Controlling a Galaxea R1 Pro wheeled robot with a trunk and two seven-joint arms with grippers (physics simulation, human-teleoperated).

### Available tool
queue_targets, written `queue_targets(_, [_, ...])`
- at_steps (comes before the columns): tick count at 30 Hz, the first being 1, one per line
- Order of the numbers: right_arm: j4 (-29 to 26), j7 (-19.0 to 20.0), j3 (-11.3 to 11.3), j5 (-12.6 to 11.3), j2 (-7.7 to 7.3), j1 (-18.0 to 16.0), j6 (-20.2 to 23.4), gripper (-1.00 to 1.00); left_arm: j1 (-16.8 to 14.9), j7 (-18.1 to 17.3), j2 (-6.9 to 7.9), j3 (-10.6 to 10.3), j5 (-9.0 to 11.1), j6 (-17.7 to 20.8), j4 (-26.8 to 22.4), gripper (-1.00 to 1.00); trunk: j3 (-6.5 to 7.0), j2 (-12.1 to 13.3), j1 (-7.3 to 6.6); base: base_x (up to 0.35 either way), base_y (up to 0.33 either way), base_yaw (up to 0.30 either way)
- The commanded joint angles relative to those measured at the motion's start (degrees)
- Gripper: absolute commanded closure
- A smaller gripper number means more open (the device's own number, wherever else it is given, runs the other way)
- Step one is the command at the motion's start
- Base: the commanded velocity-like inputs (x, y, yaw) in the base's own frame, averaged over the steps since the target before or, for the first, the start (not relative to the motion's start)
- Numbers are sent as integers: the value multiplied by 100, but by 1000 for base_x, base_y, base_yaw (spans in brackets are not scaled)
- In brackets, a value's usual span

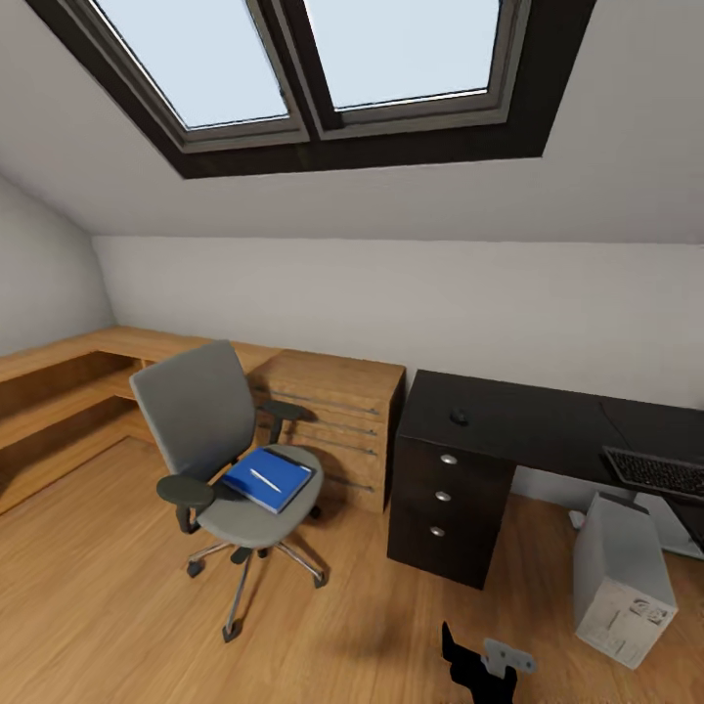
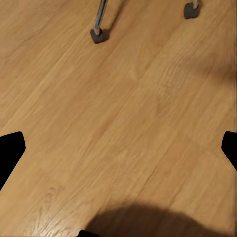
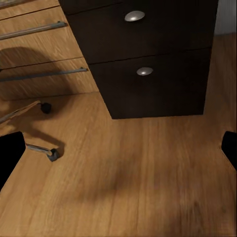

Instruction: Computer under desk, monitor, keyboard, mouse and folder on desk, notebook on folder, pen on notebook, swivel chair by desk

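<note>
The grey swivel chair (image 1: 220, 460) stands on the floor left of the black desk (image 1: 518, 425). On its seat lies the blue folder (image 1: 277, 481) with the white pen (image 1: 264, 479) across it; I cannot tell whether a notebook lies between them. The mouse (image 1: 458, 417) sits on the desk's left end. The keyboard (image 1: 655, 472) lies further right, cut by the picture's edge. On the floor by the desk stands the computer (image 1: 621, 577). My left gripper (image 2: 118, 153) hangs open over bare floor near a chair caster (image 2: 97, 35). My right gripper (image 3: 118, 153) is open, facing the desk's drawer unit (image 3: 148, 74).
A light wood drawer chest (image 1: 337, 420) and a long low wooden shelf (image 1: 59, 391) line the wall left of the desk. The ceiling slopes low, with a skylight (image 1: 313, 68). Part of my arm (image 1: 484, 665) shows at the bottom. Open wood floor (image 1: 117, 606) lies in front.
</note>
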Motion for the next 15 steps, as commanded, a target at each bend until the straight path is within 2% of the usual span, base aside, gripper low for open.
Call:
queue_targets(1, [10, 59, -27, -53, 6, -4, -19, -100, -5, 36, 3, -49, 61, -62, -1, -100, -1, -4, 0, 0, 0, -267])
queue_targets(11, [8, 27, -27, -71, -8, 1, -15, -100, -5, 36, -3, -50, 57, -110, -1, -100, 46, -4, 0, 0, 0, -269])
queue_targets(15, [8, -157, -27, -79, -2, 1, -13, -100, -5, 36, -7, -55, 54, -112, 3, -100, 56, -4, 0, 36, 0, -284])
